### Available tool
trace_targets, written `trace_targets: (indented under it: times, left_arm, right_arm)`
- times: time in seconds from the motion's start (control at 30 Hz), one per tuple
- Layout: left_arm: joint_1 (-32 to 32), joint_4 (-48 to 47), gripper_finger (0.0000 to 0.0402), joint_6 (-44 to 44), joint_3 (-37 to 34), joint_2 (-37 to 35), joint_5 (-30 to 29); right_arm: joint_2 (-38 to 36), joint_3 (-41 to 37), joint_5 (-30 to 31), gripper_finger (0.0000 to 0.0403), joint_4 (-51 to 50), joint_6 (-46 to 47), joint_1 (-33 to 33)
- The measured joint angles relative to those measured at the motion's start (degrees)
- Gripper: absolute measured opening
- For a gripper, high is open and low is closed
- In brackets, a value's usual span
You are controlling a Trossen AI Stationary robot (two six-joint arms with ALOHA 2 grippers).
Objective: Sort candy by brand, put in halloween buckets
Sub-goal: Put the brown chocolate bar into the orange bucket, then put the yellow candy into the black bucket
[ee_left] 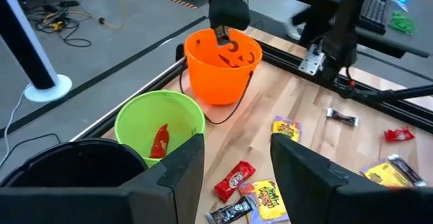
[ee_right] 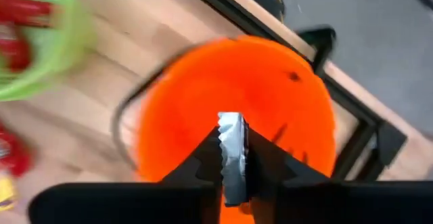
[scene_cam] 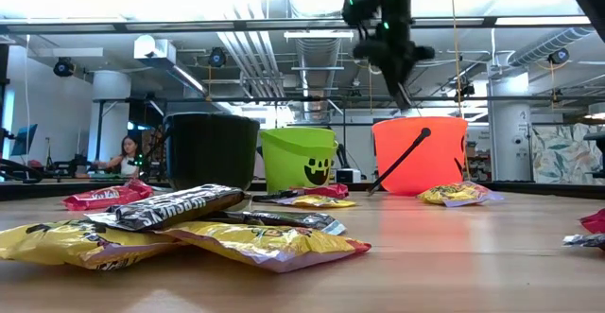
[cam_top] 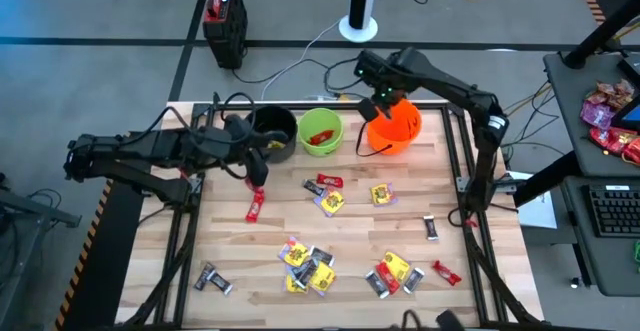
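The right gripper (cam_top: 384, 98) hangs over the orange bucket (cam_top: 397, 129) in the upper middle of the high view, its arm bent in from the right edge of the table. In the right wrist view its two fingers (ee_right: 233, 158) are clenched on a small silver wrapped sweet (ee_right: 230, 151), which stands on end between them directly above the bucket's open mouth (ee_right: 270, 95). In the left wrist view the same gripper (ee_left: 222, 36) shows at the top centre, just inside the orange rim.

The left gripper (cam_top: 257, 171) reaches in from the left of the high view, beside the black bucket (cam_top: 272, 133) and above a red bar (cam_top: 256, 206) on the wood. Its fingers (ee_left: 177, 173) stand apart with nothing between them, released.

The three buckets sit in a row along the table's far edge: black, lime green (cam_top: 320, 131), then orange with a thin black handle (scene_cam: 395, 166). The green one holds a red bar (ee_left: 159, 141). The green and orange ones carry black jack-o'-lantern faces.

The rest of the candy (cam_top: 310, 266) lies scattered across the lower half of the table (cam_top: 470, 301): yellow packets, red bars and dark bars, some in small heaps. In the low view a dark bar (scene_cam: 175, 207) lies on yellow packets (scene_cam: 265, 242) at lower left. Wrapper lettering is too small to read. A yellow packet shows inside the black bucket, and the orange bucket looks empty.
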Motion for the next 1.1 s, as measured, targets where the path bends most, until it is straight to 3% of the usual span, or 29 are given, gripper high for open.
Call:
trace_targets:
  times: [0.2, 0.43, 0.63, 0.77, 1.1]
  left_arm:
    - [1.32, 0.0, 0.015, 0.0, -0.02, 0.0, -0.04]
    - [1.8, -1.69, 0.015, -0.24, -0.05, 0.0, 0.85]
    - [3.48, -3.68, 0.015, -0.09, -1.16, -0.01, 9.22]
    - [4.19, -3.56, 0.0149, 1.25, -1.95, -0.02, 11.01]
    - [4.3, -3.25, 0.0133, 3.17, -2.4, -0.02, 12.41]
  right_arm:
    - [0.02, -5.9, -1.33, 0.0147, -0.06, 0.14, -3.82]
    - [-1.41, -5.15, -5.0, 0.0223, -0.04, 1.3, -1.69]
    - [-7.04, -3.01, -10.76, 0.0246, -0.04, 4.93, 4.78]
    - [-11.56, -5.01, -14.57, 0.0252, 0.04, 9.79, 11.27]
    - [-18.3, -21.35, -14.8, 0.0256, 0.93, 28.65, 27.67]
